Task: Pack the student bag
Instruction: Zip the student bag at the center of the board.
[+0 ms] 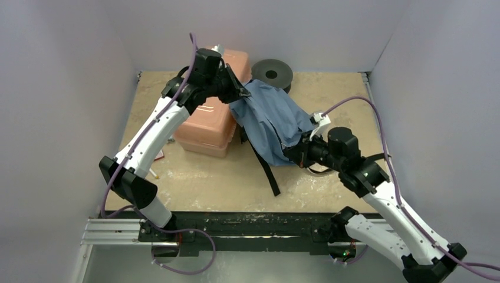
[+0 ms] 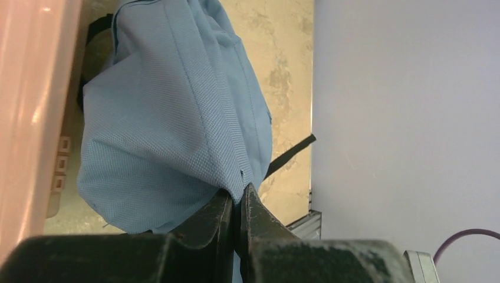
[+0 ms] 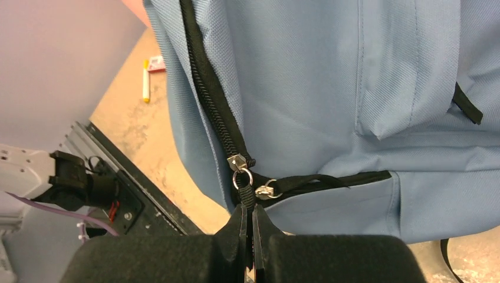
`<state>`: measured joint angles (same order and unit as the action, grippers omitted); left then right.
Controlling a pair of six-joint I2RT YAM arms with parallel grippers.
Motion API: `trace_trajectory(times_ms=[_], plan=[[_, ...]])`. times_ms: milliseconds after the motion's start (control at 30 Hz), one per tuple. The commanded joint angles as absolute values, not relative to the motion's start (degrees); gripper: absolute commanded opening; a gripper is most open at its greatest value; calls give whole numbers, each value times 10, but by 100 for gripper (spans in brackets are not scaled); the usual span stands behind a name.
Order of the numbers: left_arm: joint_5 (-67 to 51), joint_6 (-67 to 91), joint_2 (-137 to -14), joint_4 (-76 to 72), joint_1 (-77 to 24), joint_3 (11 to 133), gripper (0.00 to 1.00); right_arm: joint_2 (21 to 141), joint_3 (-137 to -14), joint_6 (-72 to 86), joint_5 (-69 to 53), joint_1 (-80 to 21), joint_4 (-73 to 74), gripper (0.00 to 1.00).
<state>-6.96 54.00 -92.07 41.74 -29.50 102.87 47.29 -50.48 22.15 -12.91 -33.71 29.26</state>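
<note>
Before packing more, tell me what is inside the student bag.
Its contents are hidden: the student bag is covered by its own fabric, and the zipper in view is closed.

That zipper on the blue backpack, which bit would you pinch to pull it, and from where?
The black pull tab hanging off the metal slider, approached from its free end. It is thin, flat and dangles clear of the student bag, so it can be pinched on both faces, as the right gripper does.

Tabletop [image 1: 200, 183]: beige, mottled, stone-look, w/ pale scuffs twd the front edge. Plain grey-lilac walls on 3 sides: left [image 1: 53, 88], back [image 1: 318, 29], right [image 1: 442, 88]. Alu rail [image 1: 112, 231] + black bar [image 1: 253, 227] along near edge. Light soft, even.
</note>
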Motion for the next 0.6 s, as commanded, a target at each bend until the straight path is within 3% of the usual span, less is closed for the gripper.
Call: trace_trajectory(times_ms=[0,133,233,300,467,567], plan=[[-44,549,-919,305,-270,1109,0,401,-467,261,-156,-343,377,0],[-87,567,-881,275,-271,1037,0,419,-460,294,-47,-343,407,0],[-103,544,-881,300,-269,1049,0,448,-461,334,53,-342,425,0],[-151,517,-886,314,-269,1058,1,424,-461,366,55,-342,384,0],[-250,486,-825,297,-300,951,48,406,-476,299,-40,-343,277,0],[-254,501,-762,299,-328,871,62,427,-501,256,-67,-342,310,0]])
